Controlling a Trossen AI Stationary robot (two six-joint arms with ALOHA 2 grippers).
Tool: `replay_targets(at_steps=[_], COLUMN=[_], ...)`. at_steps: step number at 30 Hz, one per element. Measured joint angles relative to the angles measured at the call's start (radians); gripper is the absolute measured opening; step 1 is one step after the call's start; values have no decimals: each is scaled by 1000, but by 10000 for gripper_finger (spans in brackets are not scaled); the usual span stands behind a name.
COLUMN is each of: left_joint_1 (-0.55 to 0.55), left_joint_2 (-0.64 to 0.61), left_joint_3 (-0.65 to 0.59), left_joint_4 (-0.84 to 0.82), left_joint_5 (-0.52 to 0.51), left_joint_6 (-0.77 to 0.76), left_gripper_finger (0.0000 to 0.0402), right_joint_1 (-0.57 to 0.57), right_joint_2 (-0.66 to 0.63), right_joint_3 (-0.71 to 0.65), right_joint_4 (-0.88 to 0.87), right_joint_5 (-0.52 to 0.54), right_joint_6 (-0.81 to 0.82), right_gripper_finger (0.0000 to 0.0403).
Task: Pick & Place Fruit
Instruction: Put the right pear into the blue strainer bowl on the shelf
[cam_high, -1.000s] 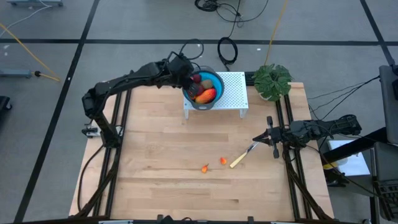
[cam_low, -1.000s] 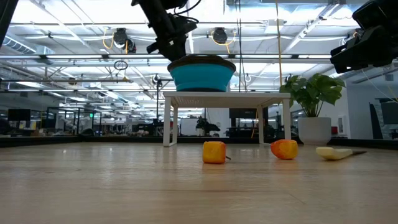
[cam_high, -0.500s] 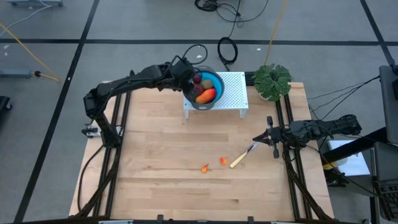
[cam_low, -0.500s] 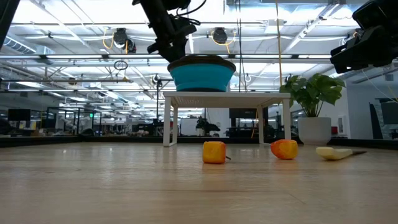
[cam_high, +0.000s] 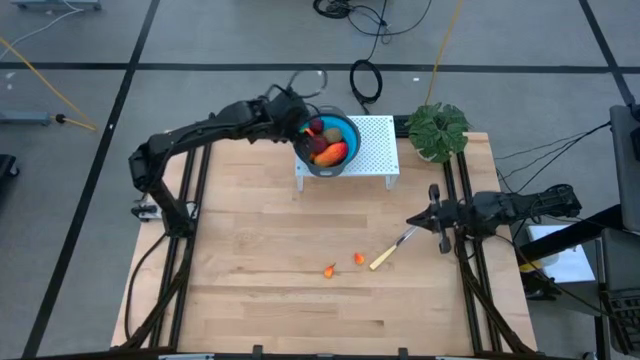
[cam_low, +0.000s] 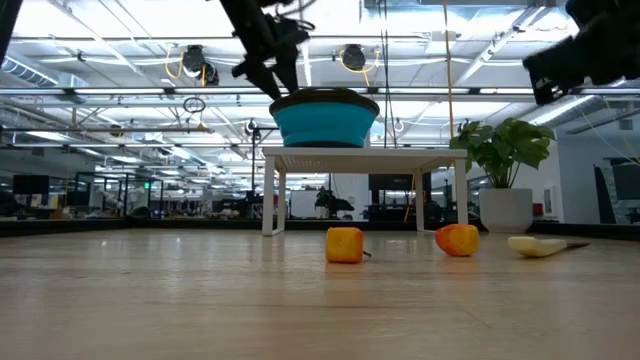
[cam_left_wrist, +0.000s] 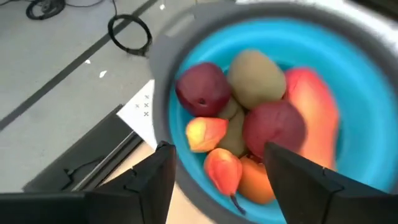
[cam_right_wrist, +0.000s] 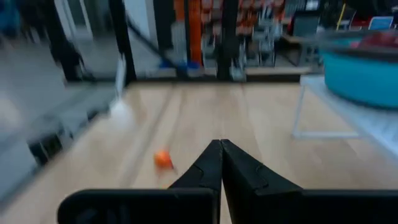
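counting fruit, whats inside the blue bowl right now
In the blue bowl: two dark red balls, brownish-green ovals, a long red-orange piece and small orange bits. Anything beneath this pile is covered.

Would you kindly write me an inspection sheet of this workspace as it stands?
Surface: wooden table, with a white perforated stand at the far edge.
Job's things: fruit piled in the blue bowl on the stand; two orange bits lie on the table.
Clutter: yellow-handled knife; potted plant.
End effectors: left end effector open above the bowl, empty; right end effector shut, by the knife.
Cables: black coils on the floor.
Surroundings: grey floor; open hall behind.
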Motion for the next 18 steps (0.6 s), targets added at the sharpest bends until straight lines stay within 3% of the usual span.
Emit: replay_targets(at_steps=[8, 18], left_joint_1=[-81, -246], left_joint_2=[-125, -146], left_joint_3=[0, -1], left_joint_4=[-31, -85], left_joint_5=[-4, -9], left_joint_6=[-86, -136], left_gripper_finger=[236, 152], right_joint_1=[0, 20], right_joint_2=[31, 262], right_joint_3=[0, 0], right_joint_4=[160, 408], right_joint_5=[-51, -212], right_joint_6=[135, 134], right_gripper_finger=[0, 0])
